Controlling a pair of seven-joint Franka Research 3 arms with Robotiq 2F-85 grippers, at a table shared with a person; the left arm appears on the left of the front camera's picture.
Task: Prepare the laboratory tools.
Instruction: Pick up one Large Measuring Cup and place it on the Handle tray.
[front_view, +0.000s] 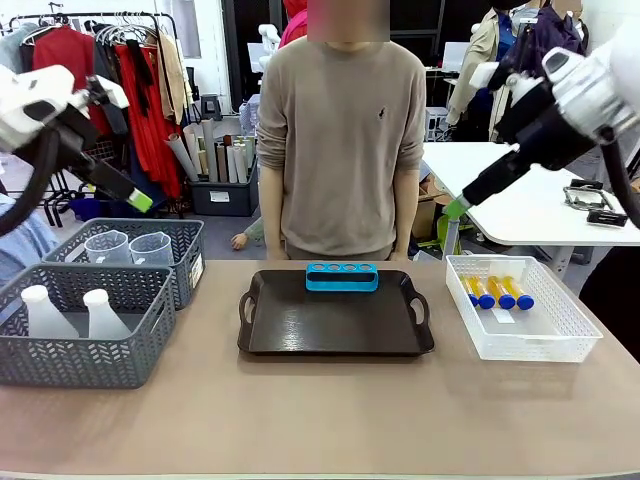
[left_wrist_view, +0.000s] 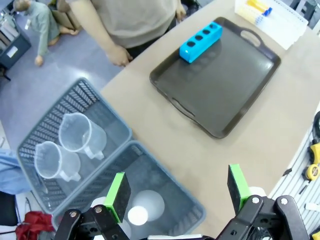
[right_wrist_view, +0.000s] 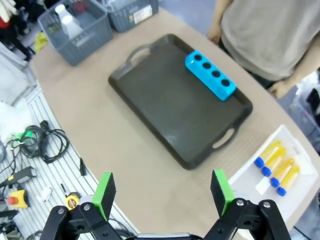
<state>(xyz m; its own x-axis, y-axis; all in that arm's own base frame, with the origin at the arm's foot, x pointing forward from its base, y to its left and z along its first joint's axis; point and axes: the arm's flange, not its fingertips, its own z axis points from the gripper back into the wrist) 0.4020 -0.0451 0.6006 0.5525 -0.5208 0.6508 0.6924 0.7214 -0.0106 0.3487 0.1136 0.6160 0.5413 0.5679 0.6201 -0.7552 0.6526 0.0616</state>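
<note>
Two grippers: left gripper (left_wrist_view: 177, 189) and right gripper (right_wrist_view: 162, 189) both spread wide, nothing between their green pads, each raised well above the table.
Rack: blue four-hole rack (front_view: 342, 276) stands along the far edge of the black tray (front_view: 335, 330), on the person's side; its holes look empty.
Tubes: four amber tubes with blue caps (front_view: 497, 292) lie side by side in the white basket (front_view: 560, 340), just right of the tray.
Beakers: two clear beakers (front_view: 130, 246) sit in the far grey basket (front_view: 185, 265), left of the tray.
Flasks: two white flasks (front_view: 68, 312) stand in the near grey basket (front_view: 90, 355).
Done so far: by the layout, only the rack is set out, so this is an early stage.
Left to do: most likely tubes into the rack, and beakers and flasks out of their baskets.
Left gripper to tools: hovers over the near grey basket with a flask below, between its fingers but well apart; the beakers lie just beyond.
Right gripper to tools: above the table's near right side; the tubes are off to one side and the rack is farther ahead, neither close.
</note>
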